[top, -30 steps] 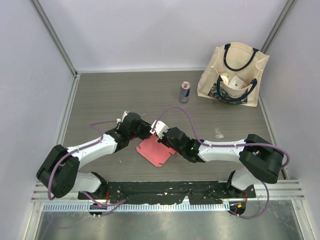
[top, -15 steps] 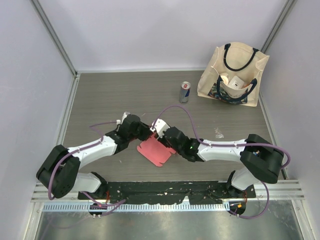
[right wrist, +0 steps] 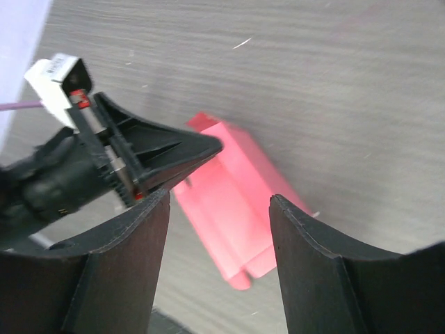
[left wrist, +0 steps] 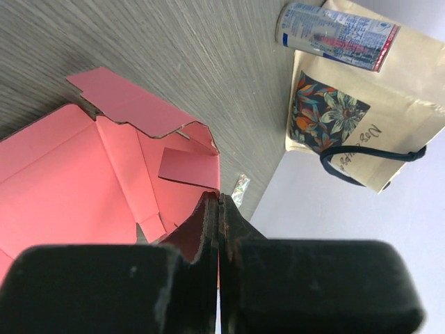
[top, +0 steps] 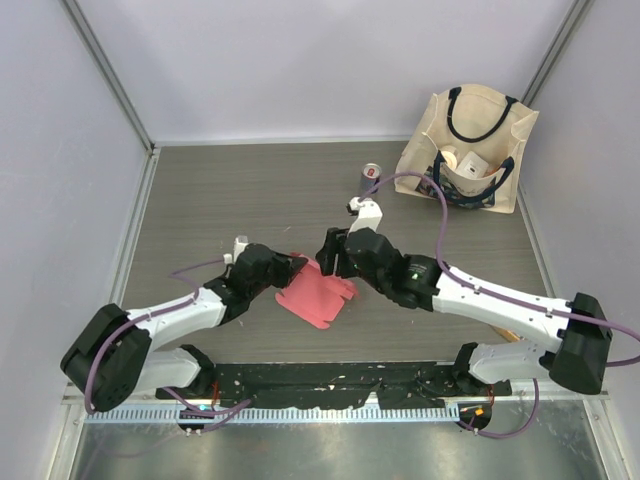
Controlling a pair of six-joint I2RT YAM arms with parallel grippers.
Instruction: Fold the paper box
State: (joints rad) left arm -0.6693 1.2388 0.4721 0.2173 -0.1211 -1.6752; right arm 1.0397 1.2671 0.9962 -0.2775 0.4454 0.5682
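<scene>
The pink-red paper box point(top: 318, 297) lies partly unfolded on the table, inner side up, with its flaps raised point(left wrist: 69, 195). My left gripper point(top: 296, 264) is shut on the box's upper left edge; in the left wrist view a sliver of card shows between the closed tips of the left gripper point(left wrist: 219, 198). My right gripper point(top: 328, 252) hangs open just above and behind the box, touching nothing. In the right wrist view the box point(right wrist: 236, 202) lies below the open right gripper point(right wrist: 219, 197), and the left gripper point(right wrist: 201, 147) tips meet the box's corner.
A drink can point(top: 371, 177) stands behind the right gripper. A cream tote bag point(top: 467, 150) with a small white box point(top: 468, 163) in it stands at the back right. A foil scrap point(top: 437, 266) lies right of the box. Walls close in the table.
The right gripper has opened, let go of the box and lifted away towards the back. The left gripper has shut on the box's edge and drawn slightly nearer.
</scene>
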